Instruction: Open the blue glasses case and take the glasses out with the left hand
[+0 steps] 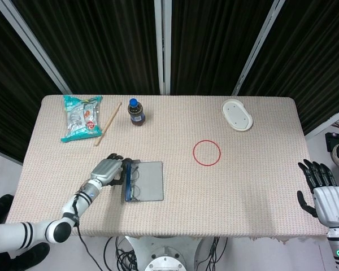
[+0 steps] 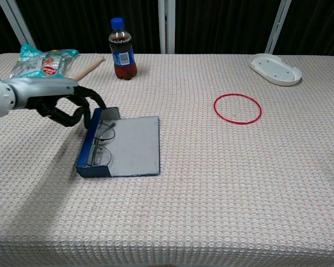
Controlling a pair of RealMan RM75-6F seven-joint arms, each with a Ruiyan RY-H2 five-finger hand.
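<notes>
The blue glasses case (image 1: 142, 180) lies open on the front left of the table, its grey lid (image 2: 134, 147) flat to the right and its blue tray wall (image 2: 91, 151) on the left. The glasses (image 2: 102, 143) lie inside the tray, also seen from the head view as glasses (image 1: 134, 180). My left hand (image 1: 109, 169) is at the tray's left far corner, fingers curved and apart, fingertips touching or almost touching the blue wall; it holds nothing. In the chest view the left hand (image 2: 67, 105) hovers low by that corner. My right hand (image 1: 326, 196) hangs open beyond the table's right edge.
A cola bottle (image 1: 136, 112) stands behind the case. A snack bag (image 1: 80, 117) and a wooden stick (image 1: 108, 123) lie at the back left. A red ring (image 1: 207, 152) lies mid-table and a white oval dish (image 1: 237, 114) at the back right.
</notes>
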